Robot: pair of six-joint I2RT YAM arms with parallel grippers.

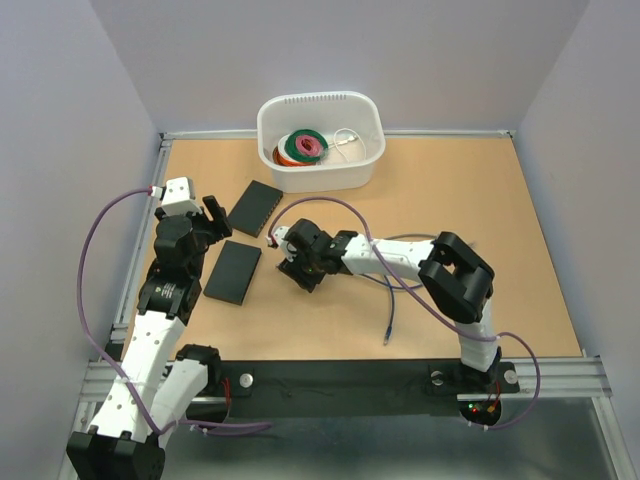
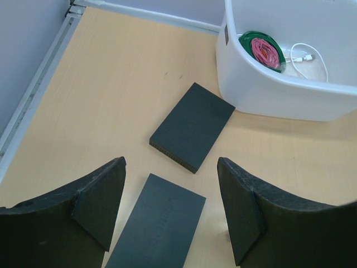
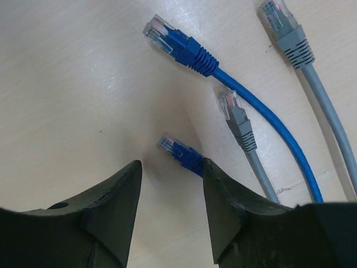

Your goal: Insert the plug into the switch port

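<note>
**A:** Since the plug at your right gripper doesn't read clearly from above, what does that view give you?

**B:** Your right gripper [image 1: 298, 262] low at mid-table. Well left of it lie the near box [image 1: 233, 271] and far box [image 1: 255, 207], probably switches, beside your left gripper [image 1: 215, 222].

**A:** Left wrist?

**B:** Jaws wide and empty over the near box. Ports show only on the far box's edge.

**A:** Right wrist?

**B:** Only there do you see the plug [image 3: 178, 151], blue, on the table just beside one finger [image 3: 223, 190]. The jaws are half apart, gripping nothing. Other plugs [image 3: 234, 109] lie beyond. I'd expect it to be light and hard on a limp cable, with a fragile clip, so pinch the boot's sides.
</note>
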